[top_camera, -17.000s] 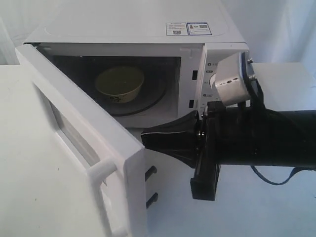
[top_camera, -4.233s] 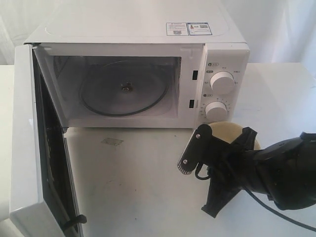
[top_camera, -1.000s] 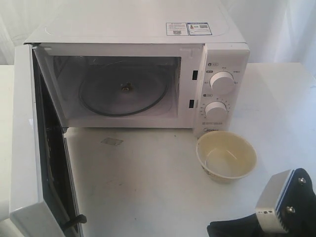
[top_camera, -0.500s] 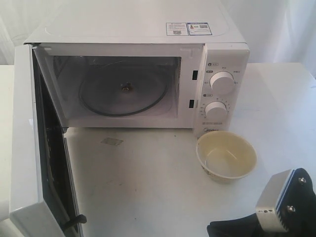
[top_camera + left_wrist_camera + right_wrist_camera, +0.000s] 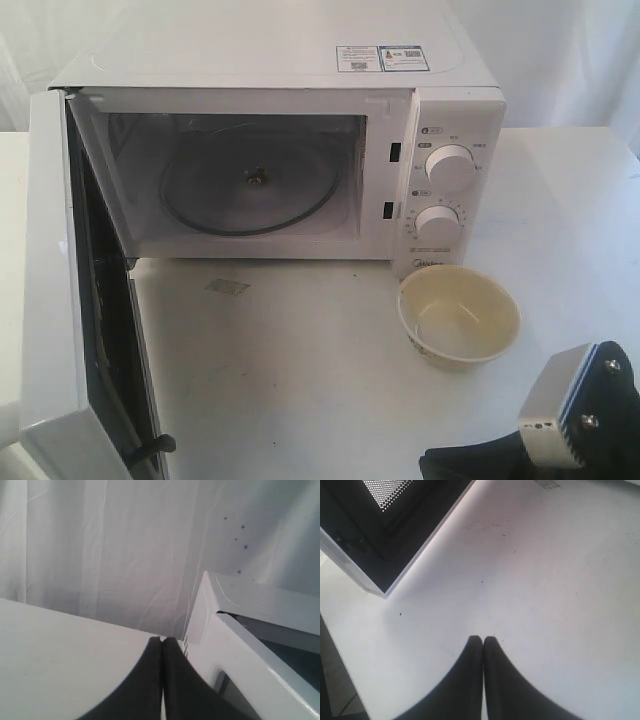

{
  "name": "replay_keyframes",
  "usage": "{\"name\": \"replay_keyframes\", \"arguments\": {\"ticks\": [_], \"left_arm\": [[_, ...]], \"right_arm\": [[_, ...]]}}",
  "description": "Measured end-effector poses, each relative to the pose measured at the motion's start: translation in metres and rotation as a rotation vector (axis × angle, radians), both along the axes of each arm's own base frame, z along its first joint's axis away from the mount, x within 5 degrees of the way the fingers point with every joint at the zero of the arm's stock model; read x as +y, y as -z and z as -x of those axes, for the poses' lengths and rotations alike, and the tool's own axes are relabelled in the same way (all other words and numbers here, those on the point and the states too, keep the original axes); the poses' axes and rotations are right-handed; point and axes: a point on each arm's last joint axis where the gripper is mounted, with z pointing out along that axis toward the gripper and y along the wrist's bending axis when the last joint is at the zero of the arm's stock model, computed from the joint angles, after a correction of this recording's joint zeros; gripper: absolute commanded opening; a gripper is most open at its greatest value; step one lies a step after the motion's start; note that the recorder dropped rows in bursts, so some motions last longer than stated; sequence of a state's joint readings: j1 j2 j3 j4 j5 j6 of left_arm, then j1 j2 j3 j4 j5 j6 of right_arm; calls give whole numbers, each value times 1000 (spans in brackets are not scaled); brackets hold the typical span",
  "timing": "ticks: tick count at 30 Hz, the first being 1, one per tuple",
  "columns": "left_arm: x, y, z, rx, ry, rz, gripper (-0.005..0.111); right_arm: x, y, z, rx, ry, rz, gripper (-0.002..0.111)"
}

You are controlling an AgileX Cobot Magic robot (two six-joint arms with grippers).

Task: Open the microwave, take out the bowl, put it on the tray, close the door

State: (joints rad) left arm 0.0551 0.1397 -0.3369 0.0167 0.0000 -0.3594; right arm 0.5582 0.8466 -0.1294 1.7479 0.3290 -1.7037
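Now — round cream bowl (image 5: pixel 459 317) | boxy white microwave (image 5: pixel 270 50) | door (image 5: pixel 48 280) ajar

Door (image 5: pixel 45 300) near corner and right arm (image 5: pixel 622 440) cut off at exterior view's bottom edge; top stickers (image 5: pixel 383 58) and dial labels (image 5: pixel 430 131) too small to read.

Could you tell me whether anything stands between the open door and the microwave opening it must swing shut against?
Nothing visible does. The table that the door would sweep over bears only a flat patch, and the bowl sits aside, in front of the dial panel, likely beyond that arc.
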Motion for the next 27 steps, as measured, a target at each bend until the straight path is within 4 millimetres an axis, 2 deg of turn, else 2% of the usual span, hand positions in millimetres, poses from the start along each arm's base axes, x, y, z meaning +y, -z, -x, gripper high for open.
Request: {"name": "replay_keyframes", "arguments": {"ticks": [1,4,9,12,18,21,27], "left_arm": [[0,-13,-3,69,4,3,0],[0,-25,-18,277,19,-25,0],[-7,-23,-34,672,140,-118,0],[-12,-16,-37,810,241,-146,0],[-18,-17,-39,820,312,-126,0],[-22,-16,-44,818,375,-174,0],[-33,-6,-86,829,622,-289,0]], "right_arm": [[0,0,0,-4,-3,3,0],[0,0,0,-5,-4,4,0],[0,1,1,-3,-5,7,0],[-1,3,2,2,-5,10,0],[-1,3,2,2,-5,10,0],[-1,3,2,3,-7,9,0],[0,2,3,2,-23,1,0]]}}
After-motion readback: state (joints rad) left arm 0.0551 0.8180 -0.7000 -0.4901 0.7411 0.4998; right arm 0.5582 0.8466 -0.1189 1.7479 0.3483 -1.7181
